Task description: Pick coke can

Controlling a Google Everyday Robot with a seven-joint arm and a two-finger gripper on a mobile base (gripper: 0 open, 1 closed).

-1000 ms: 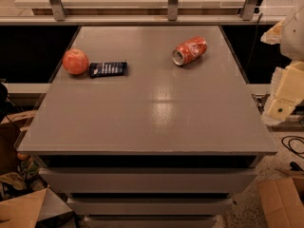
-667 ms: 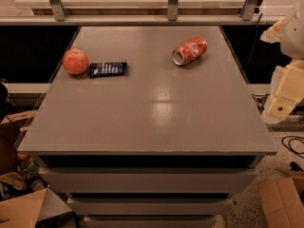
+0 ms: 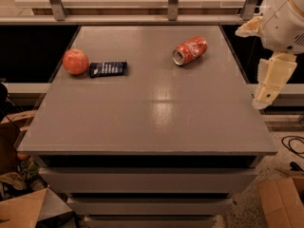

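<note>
We see the gripper (image 3: pixel 266 91) at the right edge of the view, a cream, blocky plastic piece hanging from the rounded white arm (image 3: pixel 285 25) beyond the right rim of the desk (image 3: pixel 156 122) and touching nothing. The jaws stand wide open. The desk is a flat grey slab, smooth, with a soft pale sheen near its middle. The coke can (image 3: pixel 190 50) lies on its side on the desk top, to the left of the jaws and further back, well apart from them. Its red-orange metal wall is crumpled and carries pale markings, and its round silver end faces the front left. Much further left of the jaws, near the desk's opposite rim, sits a round red-orange apple (image 3: pixel 75 61) with a dull skin. Just beside it, on the side nearer the jaws, lies a flat dark rectangular packet (image 3: pixel 108 69) with pale print. Below the jaws, a brown cardboard box (image 3: pixel 282 201) rests on the speckled floor.
</note>
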